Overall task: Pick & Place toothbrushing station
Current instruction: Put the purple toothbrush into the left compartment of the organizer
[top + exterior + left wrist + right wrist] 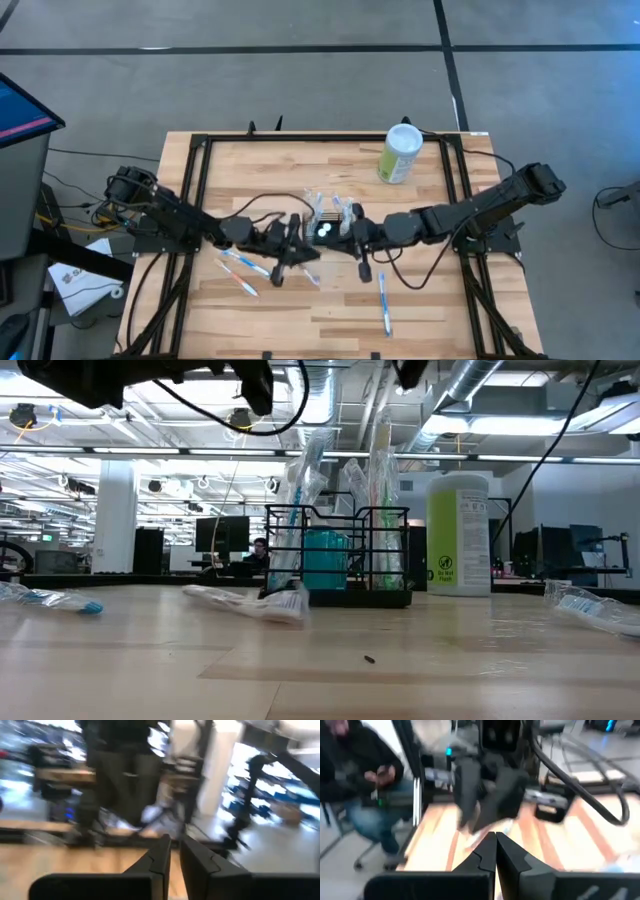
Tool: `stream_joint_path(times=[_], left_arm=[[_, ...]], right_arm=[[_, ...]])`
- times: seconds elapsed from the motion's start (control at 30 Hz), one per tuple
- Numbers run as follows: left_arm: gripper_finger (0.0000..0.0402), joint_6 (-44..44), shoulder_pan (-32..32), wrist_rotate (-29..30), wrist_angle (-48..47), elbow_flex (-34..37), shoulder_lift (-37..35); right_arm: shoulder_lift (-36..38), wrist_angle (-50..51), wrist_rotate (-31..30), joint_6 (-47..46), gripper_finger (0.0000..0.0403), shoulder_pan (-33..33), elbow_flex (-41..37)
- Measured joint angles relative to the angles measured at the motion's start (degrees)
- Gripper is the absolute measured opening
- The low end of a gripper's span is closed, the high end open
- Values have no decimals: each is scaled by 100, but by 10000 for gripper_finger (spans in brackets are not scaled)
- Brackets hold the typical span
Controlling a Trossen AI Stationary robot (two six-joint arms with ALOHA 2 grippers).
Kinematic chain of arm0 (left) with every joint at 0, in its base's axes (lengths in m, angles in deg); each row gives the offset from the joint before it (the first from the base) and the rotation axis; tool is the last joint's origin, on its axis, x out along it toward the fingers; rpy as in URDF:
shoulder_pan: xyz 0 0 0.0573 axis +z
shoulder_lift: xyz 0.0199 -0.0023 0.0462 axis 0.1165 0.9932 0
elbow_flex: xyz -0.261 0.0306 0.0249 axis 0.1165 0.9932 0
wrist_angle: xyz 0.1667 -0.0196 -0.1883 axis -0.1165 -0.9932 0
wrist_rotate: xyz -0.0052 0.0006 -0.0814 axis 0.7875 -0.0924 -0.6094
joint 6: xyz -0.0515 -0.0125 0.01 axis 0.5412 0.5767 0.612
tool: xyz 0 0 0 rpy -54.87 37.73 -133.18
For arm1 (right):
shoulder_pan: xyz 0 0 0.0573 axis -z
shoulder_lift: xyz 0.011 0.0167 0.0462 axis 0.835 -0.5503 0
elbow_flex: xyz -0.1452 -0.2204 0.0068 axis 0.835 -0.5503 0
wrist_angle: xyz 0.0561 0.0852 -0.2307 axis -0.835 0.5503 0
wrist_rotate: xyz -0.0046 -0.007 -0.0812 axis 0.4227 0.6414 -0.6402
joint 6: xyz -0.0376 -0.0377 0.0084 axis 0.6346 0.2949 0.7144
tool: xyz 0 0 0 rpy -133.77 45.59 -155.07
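Observation:
The toothbrushing station (326,212), a small black wire caddy (360,598), stands on its base at mid-table. Wrapped toothbrushes (380,480) and a teal piece (325,560) stand upright in it. My left gripper (303,240) hovers just left of the caddy, above the table. In its wrist view the fingers (175,842) are drawn together to a thin slit with nothing between them. My right gripper (350,238) hovers just right of the caddy, its fingers (495,840) shut with nothing held. The low view shows only the undersides of both arms, at the top of the picture.
A pale-green canister (402,153) with a white lid stands at the far right of the table (300,320). Wrapped toothbrushes lie loose at near left (240,268), near right (385,305) and before the caddy (250,603). A person sits beyond the table (355,785).

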Motion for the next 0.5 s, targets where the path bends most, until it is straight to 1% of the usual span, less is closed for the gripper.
stream_joint_path(times=[0.07,0.2,0.4,0.5], left_arm=[[45,-9,-84,-140,-405,0,0],[63,-65,-219,-131,-1528,0,0],[87,144,-236,-2,-2900,-6,0],[96,149,-236,-2,-3536,-116,0]], right_arm=[[0,238,2,-134,0,-83,0],[0,549,6,-439,0,-191,-2],[0,613,5,-453,0,-262,0],[0,613,5,-455,0,-256,0]])
